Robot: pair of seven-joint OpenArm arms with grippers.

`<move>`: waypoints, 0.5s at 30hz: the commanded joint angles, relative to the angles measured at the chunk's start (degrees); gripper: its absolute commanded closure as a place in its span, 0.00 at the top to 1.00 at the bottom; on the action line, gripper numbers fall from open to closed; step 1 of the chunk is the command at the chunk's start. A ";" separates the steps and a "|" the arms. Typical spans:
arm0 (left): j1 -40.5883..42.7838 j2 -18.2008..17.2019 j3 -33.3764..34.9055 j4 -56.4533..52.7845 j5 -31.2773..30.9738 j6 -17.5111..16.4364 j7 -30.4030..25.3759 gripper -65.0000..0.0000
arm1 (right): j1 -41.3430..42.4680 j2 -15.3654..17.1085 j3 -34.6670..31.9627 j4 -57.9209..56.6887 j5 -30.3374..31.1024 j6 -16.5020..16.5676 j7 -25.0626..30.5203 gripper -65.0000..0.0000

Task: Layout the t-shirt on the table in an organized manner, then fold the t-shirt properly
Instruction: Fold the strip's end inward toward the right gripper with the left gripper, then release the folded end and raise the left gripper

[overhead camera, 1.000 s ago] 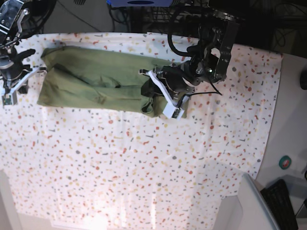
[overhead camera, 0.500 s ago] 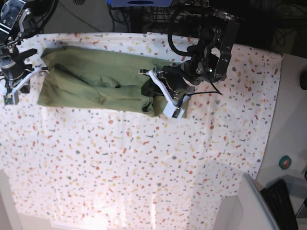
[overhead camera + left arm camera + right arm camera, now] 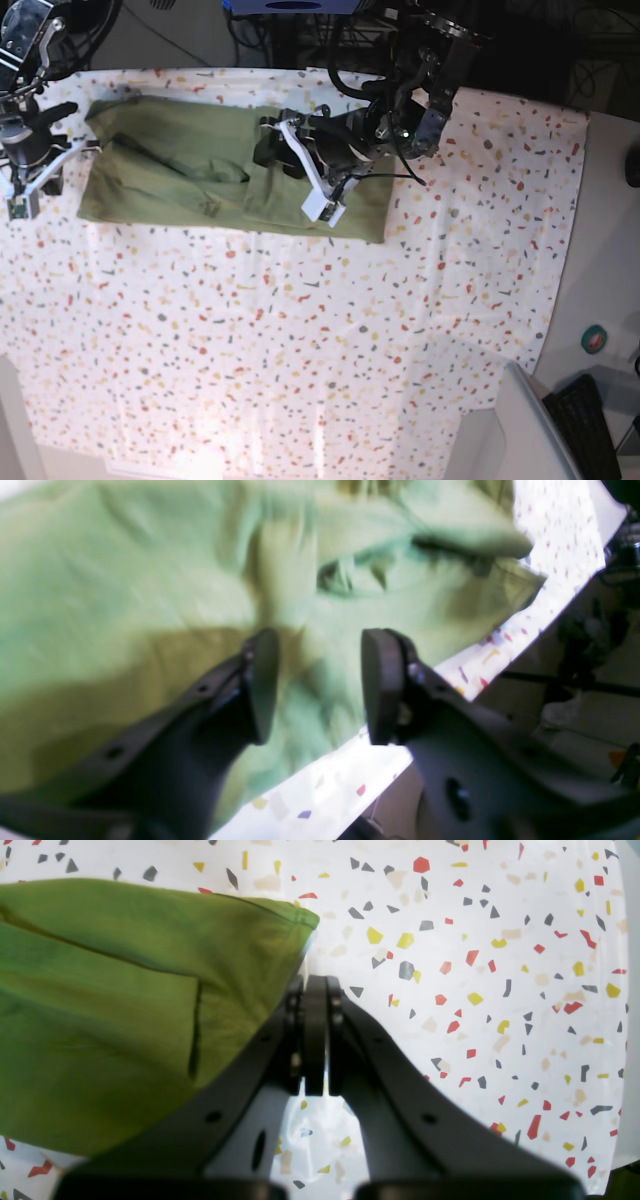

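The olive-green t-shirt (image 3: pixel 170 170) lies as a long wrinkled band across the far part of the speckled table (image 3: pixel 300 350). Its right end is spread flat. My left gripper (image 3: pixel 270 155) hovers over the shirt's middle. In the left wrist view this gripper (image 3: pixel 320 685) is open, with only the cloth (image 3: pixel 125 580) below and the table's edge (image 3: pixel 320 800) close by. My right gripper (image 3: pixel 52 182) is by the shirt's left edge. In the right wrist view it (image 3: pixel 315 985) is shut, with the shirt (image 3: pixel 100 990) against its left finger and bare table (image 3: pixel 475 940) to the right.
Dark stands and cables (image 3: pixel 300 30) crowd the far edge. To the right of the cloth, a plain grey surface holds a small teal disc (image 3: pixel 595 340), a grey bin (image 3: pixel 520 430) and a keyboard (image 3: pixel 590 425).
My left gripper has opened, let go of the bunched right end and moved left over the shirt. That end now lies spread flat. The right arm has stayed put.
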 commanded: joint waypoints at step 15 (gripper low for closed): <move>3.57 -5.33 -18.35 13.88 -1.32 -0.34 -0.78 0.60 | -1.19 -3.23 0.02 7.60 1.54 -0.13 1.06 0.00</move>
